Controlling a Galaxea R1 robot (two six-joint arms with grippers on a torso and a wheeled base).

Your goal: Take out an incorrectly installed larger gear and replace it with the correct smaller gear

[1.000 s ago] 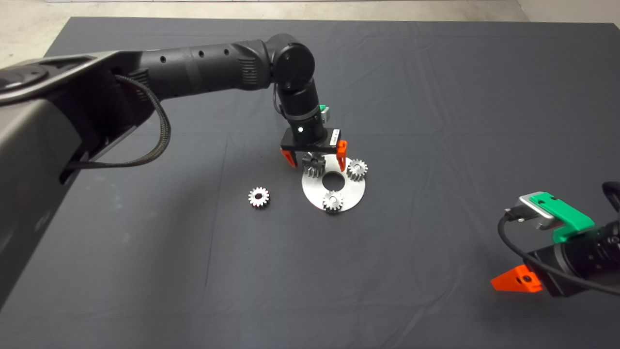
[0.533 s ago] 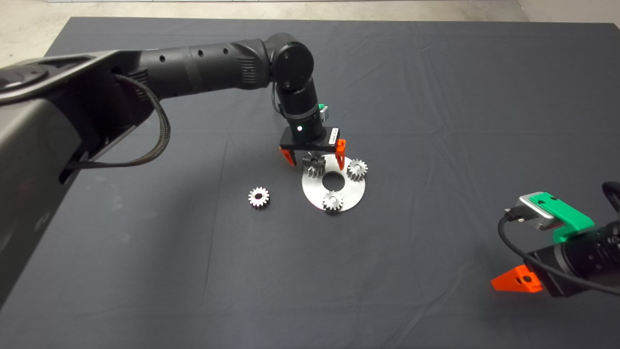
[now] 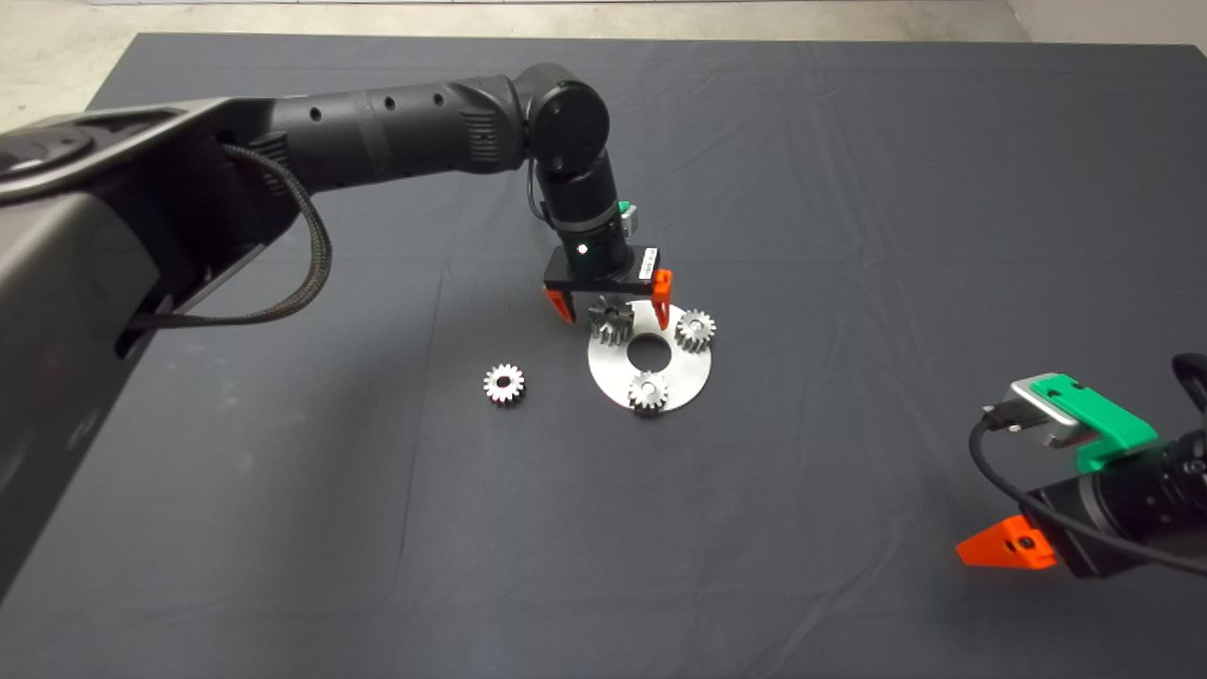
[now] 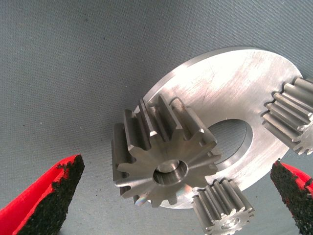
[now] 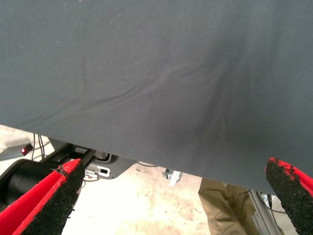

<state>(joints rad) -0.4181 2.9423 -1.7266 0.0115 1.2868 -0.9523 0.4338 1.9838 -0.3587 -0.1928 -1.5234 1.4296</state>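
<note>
- Left gripper hangs over the larger gear, fingers spread wide on either side, touching nothing.
- The left wrist view alone shows that gear overhanging the disc's edge.
- Smaller gear lies apart on the mat.
- Right gripper waits lower right, wide open.
- Against a second ago, the left gripper sits slightly higher.

Mat: dark grey.
Larger gear: shiny silver.
Disc: brushed silver.
Fingers: red, black pads.
</note>
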